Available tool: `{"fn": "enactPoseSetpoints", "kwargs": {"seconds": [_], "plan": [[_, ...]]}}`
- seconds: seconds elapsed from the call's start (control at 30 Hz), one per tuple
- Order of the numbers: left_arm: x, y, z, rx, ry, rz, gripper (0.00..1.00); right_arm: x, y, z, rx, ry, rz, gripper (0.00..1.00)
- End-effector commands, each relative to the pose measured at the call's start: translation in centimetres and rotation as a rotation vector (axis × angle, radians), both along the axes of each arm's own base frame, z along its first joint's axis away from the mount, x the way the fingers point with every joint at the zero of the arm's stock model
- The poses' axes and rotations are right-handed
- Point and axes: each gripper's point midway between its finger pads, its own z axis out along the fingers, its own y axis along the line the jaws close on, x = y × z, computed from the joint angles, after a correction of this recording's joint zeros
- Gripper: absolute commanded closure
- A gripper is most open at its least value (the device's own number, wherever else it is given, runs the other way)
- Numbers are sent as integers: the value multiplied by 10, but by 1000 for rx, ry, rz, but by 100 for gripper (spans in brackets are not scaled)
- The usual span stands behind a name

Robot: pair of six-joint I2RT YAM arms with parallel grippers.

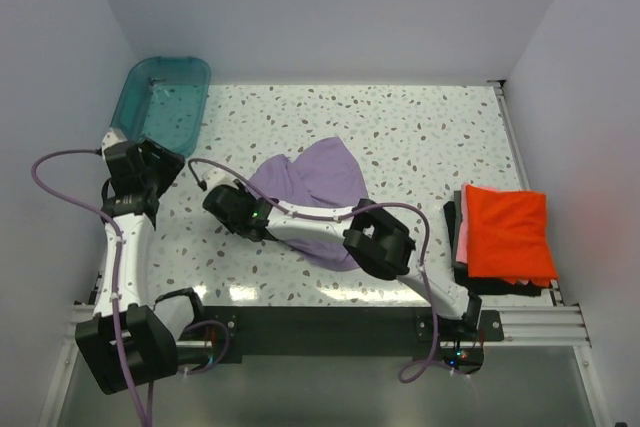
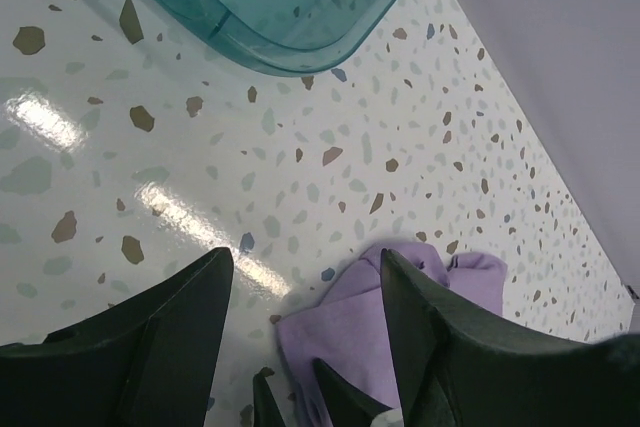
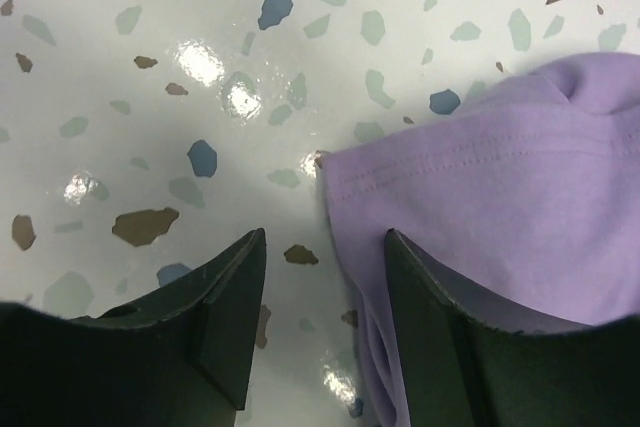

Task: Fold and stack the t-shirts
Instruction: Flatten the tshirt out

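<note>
since the right arm [image 1: 310, 222] lies straight across the lavender tee [image 1: 320, 177] in the top view, the shirt's middle part is hidden. all you get is a crumpled heap in the middle of the table [image 1: 420, 137]. the orange-red tee [image 1: 508, 230] sits folded at the right edge on top of something pink and something dark, can't make out what those are. the teal tub [image 1: 170, 64] is in the far left corner and gets cut off in the left wrist view.

right jaws are apart, nothing clamped. the tee's stitched hem runs into the gap, close to the finger on the picture's right, with bare table by the other. can't tell if they touch the cloth. left jaws are apart too, over bare table near the tub, and the lavender tee shows beyond the gap.
</note>
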Motion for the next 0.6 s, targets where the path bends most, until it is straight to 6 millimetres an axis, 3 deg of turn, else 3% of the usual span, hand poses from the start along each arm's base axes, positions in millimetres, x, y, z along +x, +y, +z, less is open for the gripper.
{"fn": "enactPoseSetpoints", "kwargs": {"seconds": [0.0, 0.37, 0.5, 0.57], "plan": [[9, -2, 23, 11, -49, -48, 35, 13, 6, 16, -37, -100, -29, 46], [13, -11, 20, -8, -77, -102, 36, 36, -3, 5, -166, -243, -68, 49], [13, -12, 17, -8, -73, -106, 36, 37, -7, 2, -180, -251, -81, 62], [13, -12, 16, -11, -74, -110, 36, 37, -7, 11, -163, -257, -85, 66]]}}
